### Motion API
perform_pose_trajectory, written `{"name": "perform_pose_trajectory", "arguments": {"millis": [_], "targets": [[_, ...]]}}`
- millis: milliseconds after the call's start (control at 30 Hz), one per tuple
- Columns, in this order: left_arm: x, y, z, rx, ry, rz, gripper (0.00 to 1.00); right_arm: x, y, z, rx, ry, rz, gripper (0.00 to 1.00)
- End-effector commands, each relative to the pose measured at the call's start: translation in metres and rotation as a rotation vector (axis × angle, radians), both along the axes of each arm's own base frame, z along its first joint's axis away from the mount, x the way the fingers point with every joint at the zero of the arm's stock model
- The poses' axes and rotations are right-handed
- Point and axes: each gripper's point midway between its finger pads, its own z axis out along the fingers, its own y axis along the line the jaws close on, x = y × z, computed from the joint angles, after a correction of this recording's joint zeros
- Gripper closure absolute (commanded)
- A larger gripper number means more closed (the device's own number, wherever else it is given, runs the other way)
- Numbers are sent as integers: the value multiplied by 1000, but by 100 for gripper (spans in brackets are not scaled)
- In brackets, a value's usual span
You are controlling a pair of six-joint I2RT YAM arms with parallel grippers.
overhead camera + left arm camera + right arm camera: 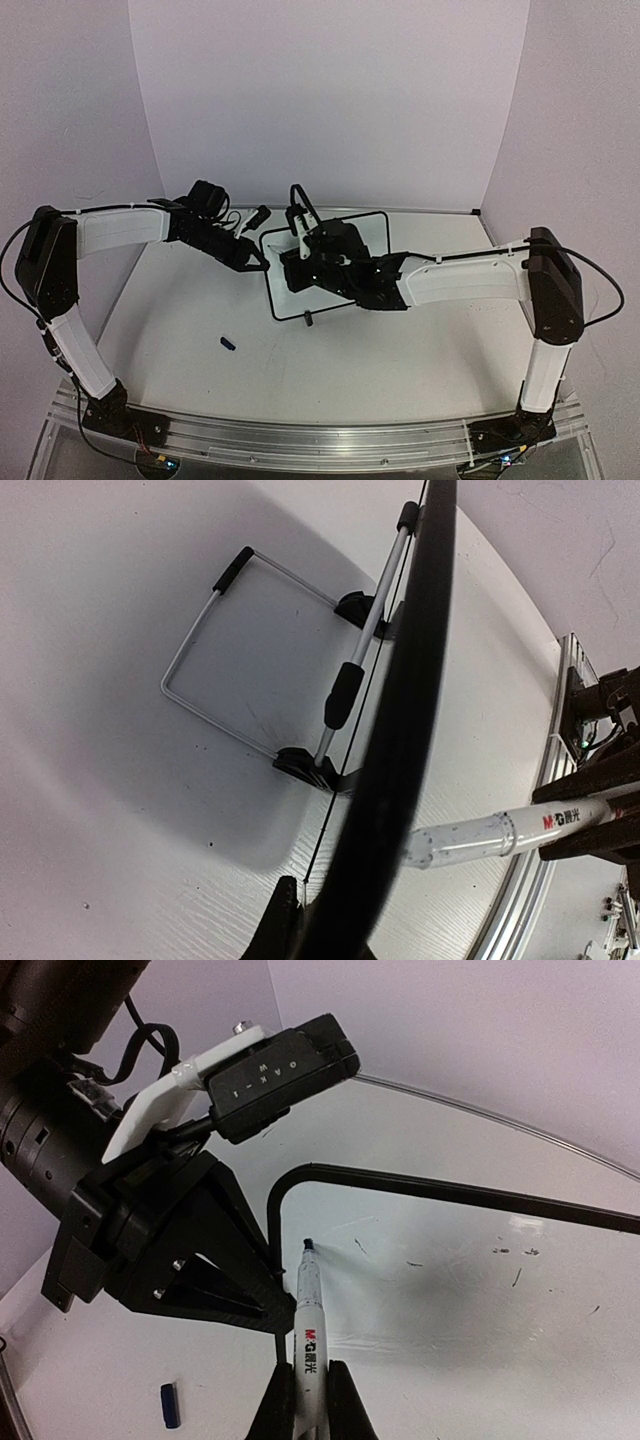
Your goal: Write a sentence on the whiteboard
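Note:
The whiteboard (366, 236) stands tilted at the table's middle, with a thin black frame. My left gripper (257, 262) is shut on its left edge, and the frame (400, 730) crosses the left wrist view above my fingertips (283, 920). My right gripper (308, 1392) is shut on a white marker (306, 1310), uncapped, whose dark tip is at the board's top left corner. The marker also shows in the left wrist view (480, 838). The board face (480, 1320) carries only a few small dark specks. No blue sentence shows.
A blue marker cap (228, 344) lies on the table in front of the board, left of centre; it also shows in the right wrist view (170, 1405). The board's wire stand (250, 650) rests on the table behind it. Walls close in at the back and on both sides.

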Motion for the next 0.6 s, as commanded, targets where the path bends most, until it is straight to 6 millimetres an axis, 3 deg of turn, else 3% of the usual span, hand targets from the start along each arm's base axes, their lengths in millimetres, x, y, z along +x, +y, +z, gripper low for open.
{"name": "perform_pose_trajectory", "arguments": {"millis": [0, 233, 567], "targets": [[6, 3, -3, 27, -26, 20, 100, 11, -2, 14, 15, -35, -58, 100], [7, 4, -2, 30, -29, 24, 100, 15, -23, 19, 3, -54, -146, 100], [7, 4, -1, 32, -34, 26, 100, 14, -34, 23, 0, -60, -171, 100]]}}
